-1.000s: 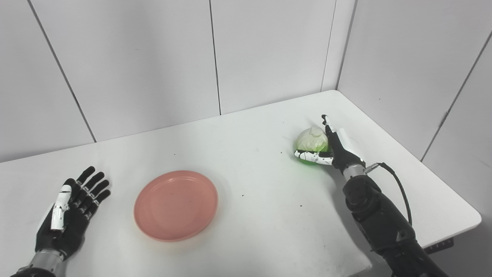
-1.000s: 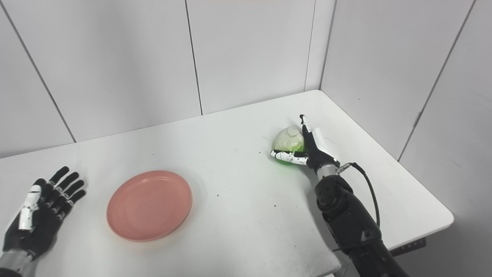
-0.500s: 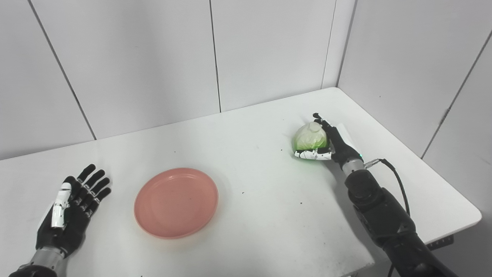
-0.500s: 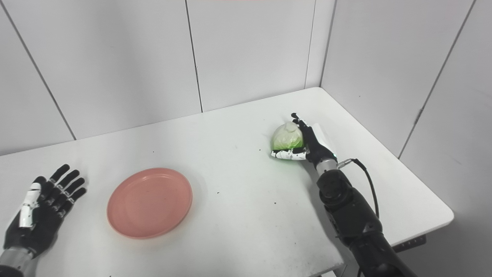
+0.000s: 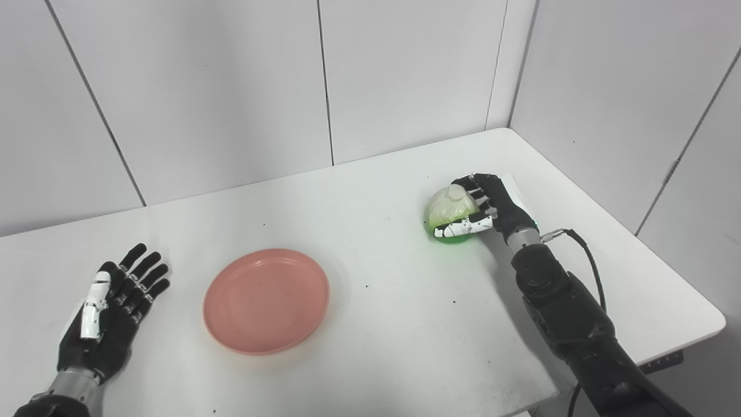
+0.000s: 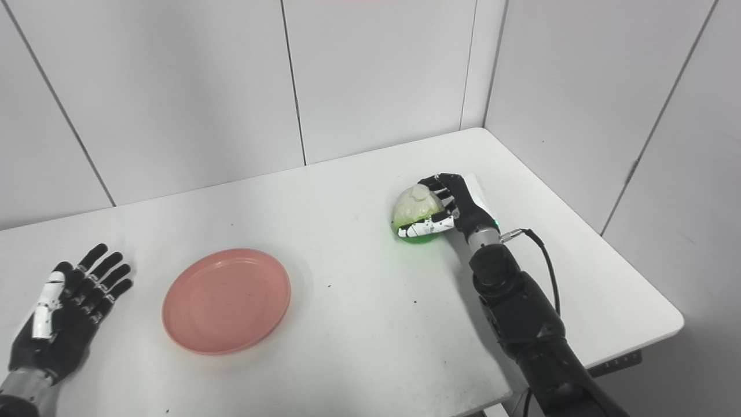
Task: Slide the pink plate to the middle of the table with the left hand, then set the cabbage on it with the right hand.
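Note:
The pink plate [image 5: 266,300] lies flat on the white table [image 5: 393,301], left of its middle. A pale green cabbage [image 5: 448,214] sits at the right side of the table, with my right hand [image 5: 483,205] curled around it, fingers over its top and thumb across its front. Whether the cabbage still touches the table I cannot tell. My left hand [image 5: 110,310] rests palm up at the table's left front, fingers spread and holding nothing, well left of the plate.
White wall panels close the table at the back and right. A black cable [image 5: 584,260] loops from my right wrist over the table. The table's right front corner [image 5: 715,324] lies near my right arm. Small dark specks dot the surface.
My right hand's fingers have closed from spread beside the cabbage to wrapped over it. Cabbage and hand have shifted a little leftward. My left hand and the plate have stayed put.

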Controlling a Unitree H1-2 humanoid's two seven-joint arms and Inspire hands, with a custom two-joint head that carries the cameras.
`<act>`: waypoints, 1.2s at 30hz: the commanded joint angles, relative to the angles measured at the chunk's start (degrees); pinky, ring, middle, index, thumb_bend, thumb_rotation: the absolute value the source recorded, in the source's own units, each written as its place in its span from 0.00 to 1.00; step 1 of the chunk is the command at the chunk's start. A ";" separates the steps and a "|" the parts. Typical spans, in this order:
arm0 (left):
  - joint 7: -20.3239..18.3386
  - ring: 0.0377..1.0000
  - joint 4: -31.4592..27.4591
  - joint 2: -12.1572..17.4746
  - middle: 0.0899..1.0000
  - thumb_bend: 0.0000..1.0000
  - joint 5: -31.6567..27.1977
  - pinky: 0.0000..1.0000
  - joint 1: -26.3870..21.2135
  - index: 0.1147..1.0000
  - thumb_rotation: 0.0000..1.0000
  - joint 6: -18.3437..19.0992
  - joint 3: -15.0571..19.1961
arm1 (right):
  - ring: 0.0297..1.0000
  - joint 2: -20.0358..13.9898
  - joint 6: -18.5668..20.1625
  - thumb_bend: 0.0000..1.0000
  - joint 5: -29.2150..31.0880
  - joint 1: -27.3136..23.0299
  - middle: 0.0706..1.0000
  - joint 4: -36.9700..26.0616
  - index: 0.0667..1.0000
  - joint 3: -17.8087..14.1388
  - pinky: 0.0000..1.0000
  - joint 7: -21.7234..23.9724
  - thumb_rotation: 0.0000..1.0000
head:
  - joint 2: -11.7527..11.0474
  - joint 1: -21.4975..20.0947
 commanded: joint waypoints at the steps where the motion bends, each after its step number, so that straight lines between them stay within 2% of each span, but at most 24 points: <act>1: 0.19 0.89 0.21 0.33 0.89 0.44 0.19 0.91 0.31 0.87 0.97 1.53 -0.18 | 0.40 -0.33 2.81 0.53 -0.90 -0.81 0.43 -0.56 0.47 0.63 0.35 1.13 0.00 | -0.07 0.16; 11: 0.72 0.89 -0.33 -0.10 0.89 0.44 0.76 0.91 0.48 0.88 0.99 1.24 -0.66 | 0.40 -0.42 3.23 0.53 -1.43 -0.72 0.43 -2.20 0.47 0.31 0.35 0.11 0.00 | -0.04 1.67; 14: 0.67 0.89 -0.67 -0.31 0.89 0.44 0.76 0.91 0.65 0.88 1.00 0.88 -0.82 | 0.37 -0.29 3.68 0.53 -1.80 -0.53 0.42 -4.64 0.48 0.29 0.33 0.03 0.00 | -0.02 1.89; 21: 2.10 0.90 -1.84 -1.06 0.90 0.43 1.11 0.91 1.00 0.88 1.00 1.31 -1.20 | 0.41 0.31 3.15 0.53 -2.01 -0.90 0.42 -10.46 0.47 -0.04 0.36 0.23 0.00 | -0.18 3.25; 25: 2.67 0.90 -2.40 -1.52 0.90 0.43 1.07 0.91 1.19 0.89 1.00 1.63 -1.45 | 0.39 0.71 3.22 0.52 -1.55 -1.35 0.45 -14.34 0.49 -0.24 0.36 1.57 0.00 | -0.28 4.15; 30: 3.65 0.89 -3.35 -2.38 0.89 0.42 1.56 0.89 1.50 0.87 1.00 1.73 -2.01 | 0.38 1.29 2.07 0.51 -2.56 -2.43 0.44 -19.11 0.50 0.64 0.33 2.54 0.00 | -0.42 6.21; 36: 5.80 0.89 -5.79 -3.89 0.89 0.43 2.71 0.89 2.21 0.87 1.00 2.95 -2.70 | 0.39 2.60 3.55 0.52 -4.33 -4.15 0.45 -23.62 0.49 2.38 0.35 3.70 0.00 | -0.57 9.98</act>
